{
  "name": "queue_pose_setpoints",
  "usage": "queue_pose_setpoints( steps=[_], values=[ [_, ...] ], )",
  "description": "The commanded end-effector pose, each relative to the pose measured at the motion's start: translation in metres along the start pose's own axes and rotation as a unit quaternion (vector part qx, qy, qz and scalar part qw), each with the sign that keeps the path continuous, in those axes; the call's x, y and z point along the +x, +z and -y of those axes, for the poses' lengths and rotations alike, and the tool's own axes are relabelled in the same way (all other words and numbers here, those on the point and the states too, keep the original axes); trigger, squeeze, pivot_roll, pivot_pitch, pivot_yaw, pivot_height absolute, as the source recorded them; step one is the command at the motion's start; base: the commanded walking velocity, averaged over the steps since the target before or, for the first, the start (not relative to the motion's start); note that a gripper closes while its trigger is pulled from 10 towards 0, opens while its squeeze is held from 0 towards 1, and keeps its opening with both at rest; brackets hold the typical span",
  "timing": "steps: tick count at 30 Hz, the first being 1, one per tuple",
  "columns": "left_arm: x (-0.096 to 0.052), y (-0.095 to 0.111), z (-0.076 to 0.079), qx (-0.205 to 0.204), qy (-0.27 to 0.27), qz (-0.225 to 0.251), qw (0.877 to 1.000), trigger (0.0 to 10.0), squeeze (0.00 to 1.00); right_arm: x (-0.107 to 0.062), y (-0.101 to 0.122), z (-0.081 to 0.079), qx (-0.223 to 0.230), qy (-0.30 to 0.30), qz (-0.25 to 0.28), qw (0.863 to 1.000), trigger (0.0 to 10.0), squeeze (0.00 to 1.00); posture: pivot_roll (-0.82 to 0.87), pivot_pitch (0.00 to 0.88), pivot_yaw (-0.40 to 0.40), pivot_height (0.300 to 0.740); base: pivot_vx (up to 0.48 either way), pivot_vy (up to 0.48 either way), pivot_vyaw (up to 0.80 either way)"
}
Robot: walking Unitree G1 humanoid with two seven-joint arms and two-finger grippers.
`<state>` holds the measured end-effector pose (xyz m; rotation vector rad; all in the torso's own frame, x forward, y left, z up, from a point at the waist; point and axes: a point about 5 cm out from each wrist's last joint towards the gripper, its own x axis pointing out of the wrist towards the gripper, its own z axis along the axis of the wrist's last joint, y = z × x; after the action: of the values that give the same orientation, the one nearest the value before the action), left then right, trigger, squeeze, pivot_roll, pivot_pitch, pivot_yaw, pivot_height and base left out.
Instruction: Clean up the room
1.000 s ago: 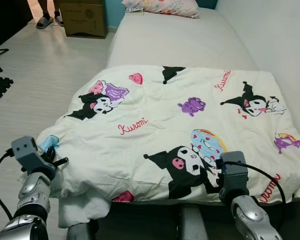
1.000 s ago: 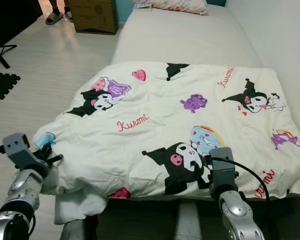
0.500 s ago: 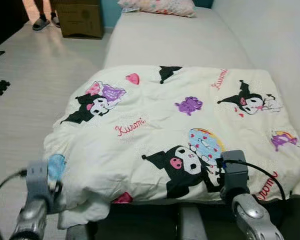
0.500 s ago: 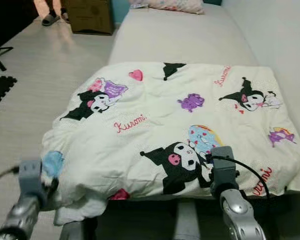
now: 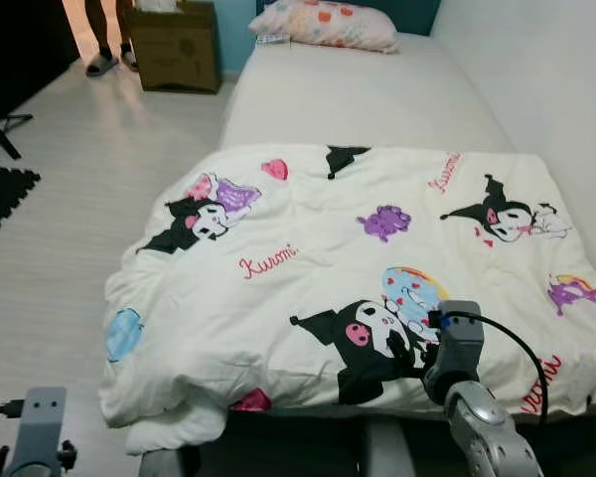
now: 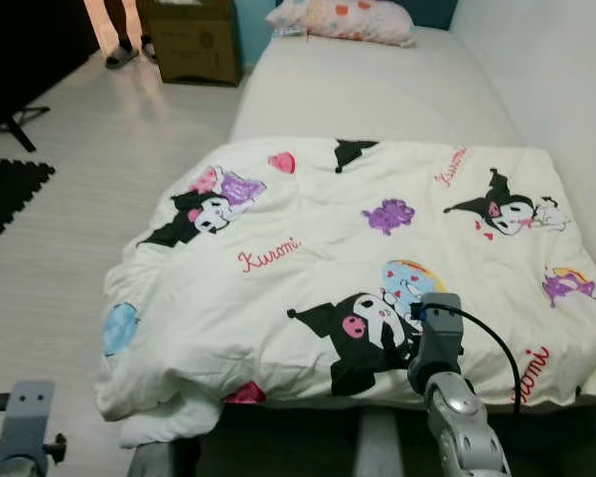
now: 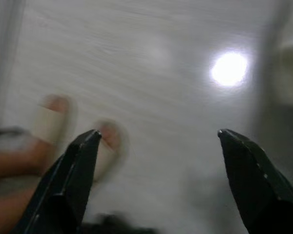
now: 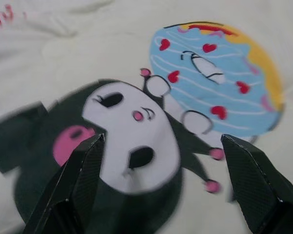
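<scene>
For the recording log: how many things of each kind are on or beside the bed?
Blanket: 1
Pillow: 1
Cardboard box: 1
Total: 3

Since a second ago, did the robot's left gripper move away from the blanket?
Yes. The left gripper was at the blanket's left front corner before; now it has dropped back below that corner, fingers open over the floor.
</scene>
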<state>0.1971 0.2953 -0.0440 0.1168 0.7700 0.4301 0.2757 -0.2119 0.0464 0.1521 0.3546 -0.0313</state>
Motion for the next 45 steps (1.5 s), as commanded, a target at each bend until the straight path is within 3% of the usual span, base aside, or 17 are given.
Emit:
queue_pose_setpoints(
  steps=[1,5,9,14,17,20,22,27,39,45],
  values=[
    [-0.002,-0.001,0.026,-0.046,-0.061,0.005,0.997,10.0,0.0,0.003,-0.005,0.0,0.043,0.006,0.004,0.999,10.0,0.0,0.04,0.006,-0.037,0.537,0.0,0.0,0.0],
    [-0.003,0.011,0.051,-0.086,-0.101,0.021,0.991,10.0,0.0,0.009,-0.004,-0.003,0.069,0.011,0.011,0.997,10.0,0.0,0.05,0.0,-0.039,0.552,0.0,0.0,0.0],
    [-0.003,0.017,0.062,-0.087,-0.115,0.025,0.989,10.0,0.0,0.013,-0.006,-0.005,0.073,0.015,0.009,0.997,10.0,0.0,0.06,0.0,-0.04,0.567,0.0,0.0,0.0],
    [-0.004,0.013,0.062,-0.085,-0.114,0.018,0.99,10.0,0.0,0.015,-0.009,-0.006,0.073,0.015,0.005,0.997,10.0,0.0,0.07,0.0,-0.038,0.577,0.0,0.0,0.0],
    [-0.006,-0.005,0.056,-0.092,-0.111,-0.016,0.989,10.0,0.0,0.019,-0.02,-0.003,0.08,0.008,-0.008,0.997,10.0,0.0,0.07,0.0,-0.036,0.592,0.0,0.0,0.0],
    [-0.007,-0.01,0.056,-0.088,-0.111,-0.026,0.99,10.0,0.0,0.019,-0.024,-0.002,0.081,0.006,-0.014,0.997,10.0,0.0,0.07,0.0,-0.037,0.597,0.0,0.0,0.0],
    [-0.011,-0.024,0.056,-0.068,-0.111,-0.055,0.99,10.0,0.0,0.019,-0.036,-0.001,0.089,-0.002,-0.041,0.995,10.0,0.0,0.07,0.0,-0.044,0.607,0.0,0.0,0.0],
    [-0.016,-0.038,0.062,-0.052,-0.117,-0.082,0.988,10.0,0.0,0.017,-0.055,-0.004,0.086,-0.005,-0.079,0.993,10.0,0.0,0.06,0.0,-0.041,0.622,0.0,0.0,0.0],
    [-0.018,-0.041,0.069,-0.037,-0.132,-0.088,0.987,10.0,0.0,0.008,-0.081,-0.008,0.09,-0.009,-0.123,0.988,10.0,0.0,0.07,0.0,-0.039,0.647,0.0,0.0,0.0],
    [-0.017,-0.039,0.068,-0.03,-0.126,-0.089,0.988,10.0,0.0,-0.003,-0.101,0.002,0.074,-0.035,-0.165,0.983,10.0,0.0,0.06,0.0,-0.041,0.667,0.0,0.0,0.0]
  ],
)
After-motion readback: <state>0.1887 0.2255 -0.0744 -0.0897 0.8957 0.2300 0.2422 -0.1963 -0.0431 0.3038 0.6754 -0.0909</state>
